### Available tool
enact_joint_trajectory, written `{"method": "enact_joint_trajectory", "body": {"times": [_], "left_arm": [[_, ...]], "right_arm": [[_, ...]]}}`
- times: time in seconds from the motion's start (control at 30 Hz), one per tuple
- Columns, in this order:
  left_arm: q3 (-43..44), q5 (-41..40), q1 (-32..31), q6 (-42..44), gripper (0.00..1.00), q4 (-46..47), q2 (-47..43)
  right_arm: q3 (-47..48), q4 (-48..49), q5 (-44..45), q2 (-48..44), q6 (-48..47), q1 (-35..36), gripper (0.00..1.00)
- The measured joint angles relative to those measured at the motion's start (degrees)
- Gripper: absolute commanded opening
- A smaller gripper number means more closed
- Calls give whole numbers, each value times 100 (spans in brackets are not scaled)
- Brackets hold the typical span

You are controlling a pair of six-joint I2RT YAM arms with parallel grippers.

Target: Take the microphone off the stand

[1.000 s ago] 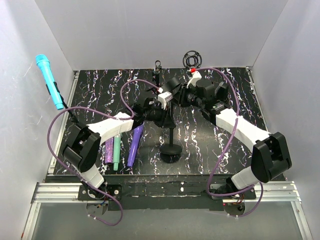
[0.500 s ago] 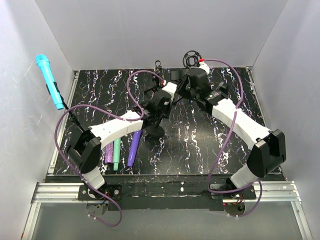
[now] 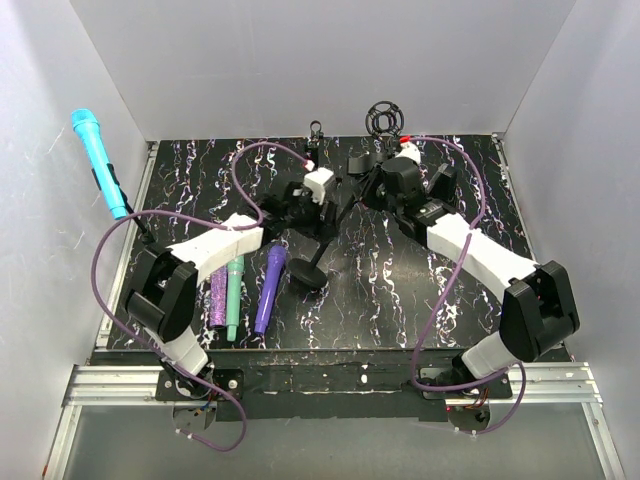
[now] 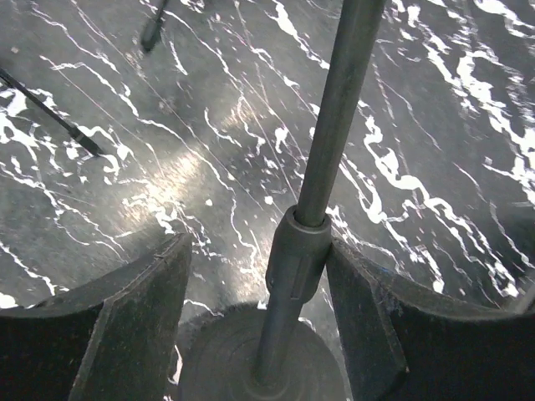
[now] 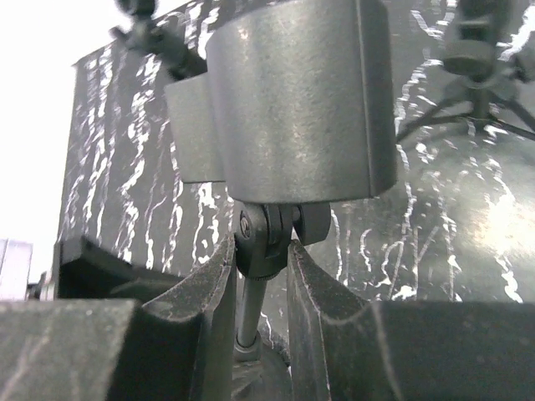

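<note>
The black stand leans over the table, its round base (image 3: 308, 276) low and its pole (image 4: 334, 125) rising toward the back right. My left gripper (image 4: 259, 255) is open around the pole just above the base, and the pole's collar (image 4: 294, 251) rests against the right finger. My right gripper (image 5: 261, 251) is shut on the stand's swivel joint (image 5: 266, 238) under the grey clip (image 5: 297, 100). No microphone shows in the clip. A purple microphone (image 3: 270, 290) lies on the table left of the base. From above, the right gripper (image 3: 365, 186) meets the stand's top.
A green microphone (image 3: 232, 296) and a glittery purple one (image 3: 216, 300) lie beside the purple one. A cyan microphone (image 3: 98, 162) sits on a stand by the left wall. A shock-mount stand (image 3: 385, 118) and a small clip stand (image 3: 316, 131) are at the back.
The stand has been carried from upright at the table's middle to the left and back, and now leans. The left gripper has opened around the pole. The right gripper has kept its grip.
</note>
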Motion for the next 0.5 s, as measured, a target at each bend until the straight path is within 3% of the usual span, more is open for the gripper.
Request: {"method": "enact_joint_trajectory", "body": {"times": [0.1, 0.2, 0.37, 0.5], "left_arm": [[-249, 1233, 433, -92, 62, 151, -103], [-437, 2188, 581, -129, 55, 282, -118], [-553, 3191, 525, -129, 33, 354, -61], [-560, 3429, 479, -188, 0, 387, 26]], "right_arm": [[-369, 651, -638, -162, -424, -52, 1], [-573, 1008, -1198, -328, -763, -103, 1], [-619, 1134, -1690, -398, -1051, -98, 1], [-671, 1069, -1834, -398, -1220, -96, 1]]}}
